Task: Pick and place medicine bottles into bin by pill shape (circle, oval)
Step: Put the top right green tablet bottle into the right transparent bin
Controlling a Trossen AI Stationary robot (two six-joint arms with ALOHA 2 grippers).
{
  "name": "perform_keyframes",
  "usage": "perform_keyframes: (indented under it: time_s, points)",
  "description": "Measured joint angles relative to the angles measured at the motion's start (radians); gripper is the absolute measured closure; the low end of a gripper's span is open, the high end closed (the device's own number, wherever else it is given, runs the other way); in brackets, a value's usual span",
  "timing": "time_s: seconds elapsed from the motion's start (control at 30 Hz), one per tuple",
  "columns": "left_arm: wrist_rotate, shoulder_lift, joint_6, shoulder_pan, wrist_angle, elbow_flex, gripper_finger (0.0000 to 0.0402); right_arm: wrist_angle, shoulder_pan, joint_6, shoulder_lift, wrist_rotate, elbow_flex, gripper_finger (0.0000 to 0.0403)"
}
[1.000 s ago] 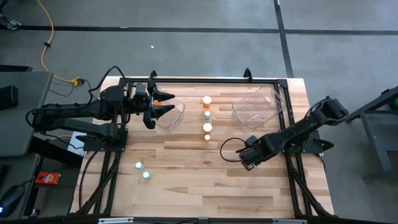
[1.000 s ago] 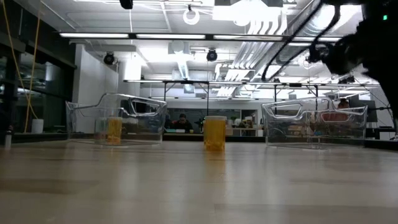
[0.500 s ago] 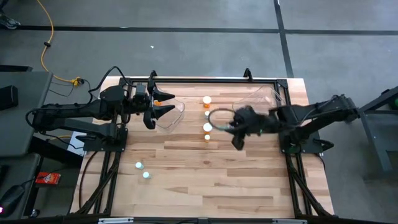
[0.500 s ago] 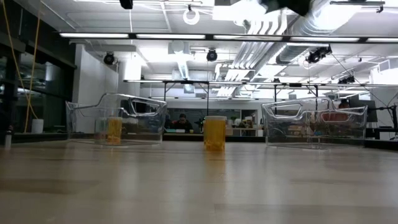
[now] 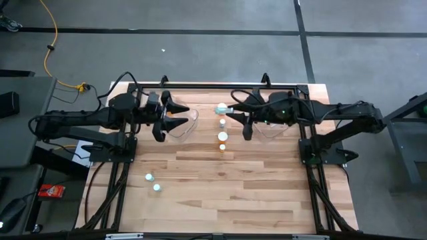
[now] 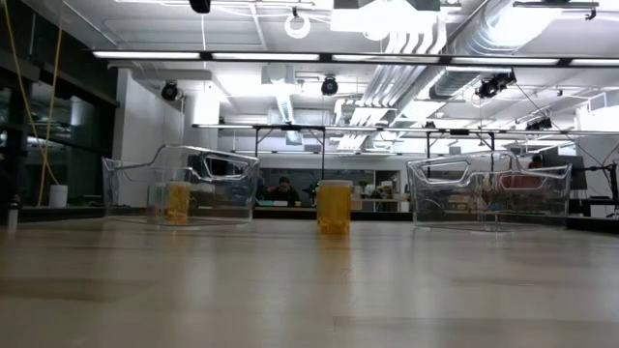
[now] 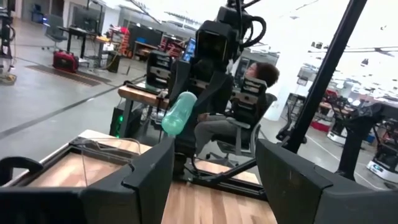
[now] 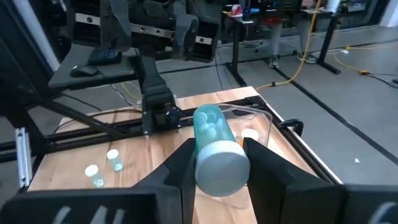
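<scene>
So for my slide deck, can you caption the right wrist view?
Right end effector holds a teal pill bottle above the wooden table.

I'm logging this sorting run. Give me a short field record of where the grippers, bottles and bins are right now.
right gripper: shut on teal bottle, raised between the bins
left gripper: open, over the left bin, holding nothing
right bin: under the right arm
orange bottles: in a row between the bins
loose teal bottles: two, front left of the table
</scene>
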Motion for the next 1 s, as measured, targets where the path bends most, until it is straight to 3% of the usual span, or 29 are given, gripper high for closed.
perform_keyframes:
  time_s: [0.23,0.5,0.63,0.83,1.0]
  points:
    - [-0.005,0.018,0.016,-0.005,0.001,0.000,0.0188,0.063,-0.006,-0.067,0.000,-0.103,0.003,0.0308]
    - [-0.005,0.019,0.027,-0.005,-0.002,0.000,0.0188,0.055,0.026,-0.593,0.000,-0.101,0.009,0.0306]
    - [-0.005,0.019,0.034,-0.005,-0.003,0.000,0.0188,0.042,0.028,-0.708,0.000,-0.100,0.009,0.0299]
    - [-0.005,0.019,0.034,-0.005,-0.003,0.000,0.0188,0.039,0.028,-0.666,0.000,-0.055,0.009,0.0298]
    - [-0.008,0.019,0.034,-0.005,-0.003,0.000,0.0188,0.015,0.009,-0.305,0.000,0.143,0.010,0.0298]
